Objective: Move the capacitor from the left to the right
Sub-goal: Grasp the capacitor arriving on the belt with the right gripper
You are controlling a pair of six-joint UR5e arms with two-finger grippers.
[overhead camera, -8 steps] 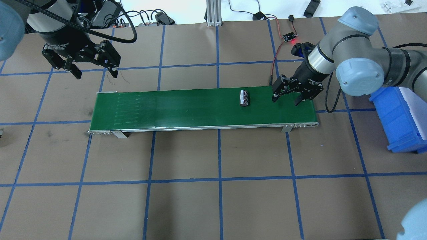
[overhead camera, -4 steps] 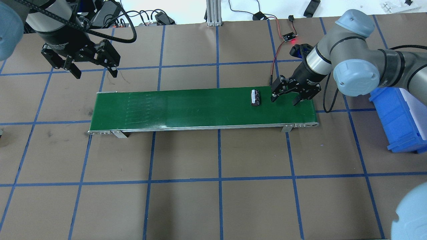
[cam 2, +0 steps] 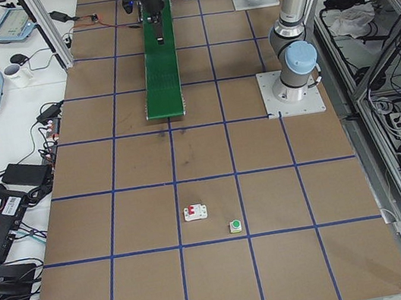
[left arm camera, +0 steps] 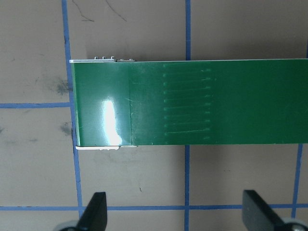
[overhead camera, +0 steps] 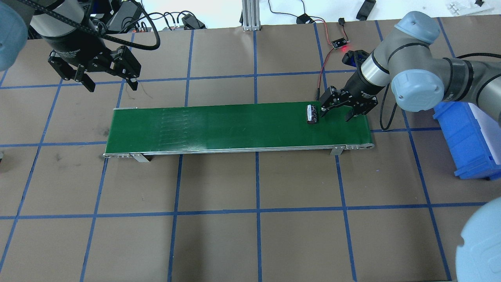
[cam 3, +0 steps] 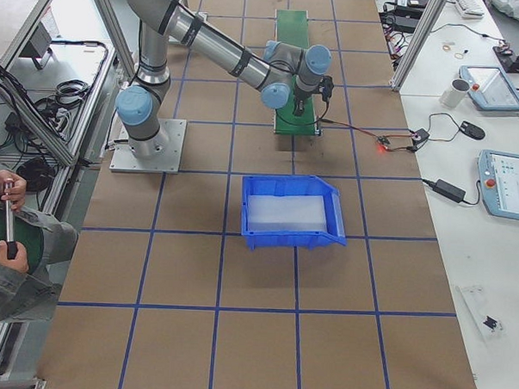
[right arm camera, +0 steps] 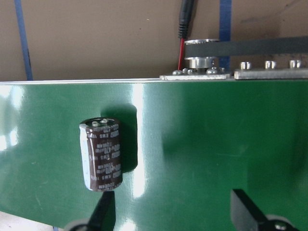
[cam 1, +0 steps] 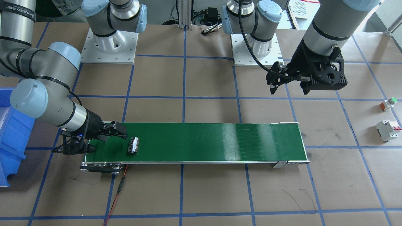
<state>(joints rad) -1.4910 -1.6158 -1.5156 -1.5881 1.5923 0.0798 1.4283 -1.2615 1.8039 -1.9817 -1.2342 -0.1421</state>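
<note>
A long green conveyor belt (overhead camera: 215, 125) lies across the brown counter (overhead camera: 254, 188), which is marked with a grid of blue tape. Seen from overhead, the small dark cylindrical capacitor (overhead camera: 312, 114) with a pale stripe lies on its side on the belt near its right end. It is towards the far edge, with its axis across the belt.

The right claw (overhead camera: 335, 117) hangs low over that right end with its two black fingers spread apart and nothing between them. The capacitor sits just left of the claw, in line with the left fingertip (right arm camera: 103, 211) rather than in the gap. That fingertip does not touch it.

The left claw (overhead camera: 112, 87) hovers beyond the far left corner of the belt. Its fingers are also spread wide and it holds nothing.

A blue plastic open-fronted bin (cam 3: 288, 240) stands on the counter to the right of the belt, past the right arm. Only a pale whitish surface shows inside it.

A white boxy circuit breaker with a red lever (cam 1: 388, 130) and a green-capped push button (cam 1: 389, 103) sit on the counter well left of the belt.
</note>
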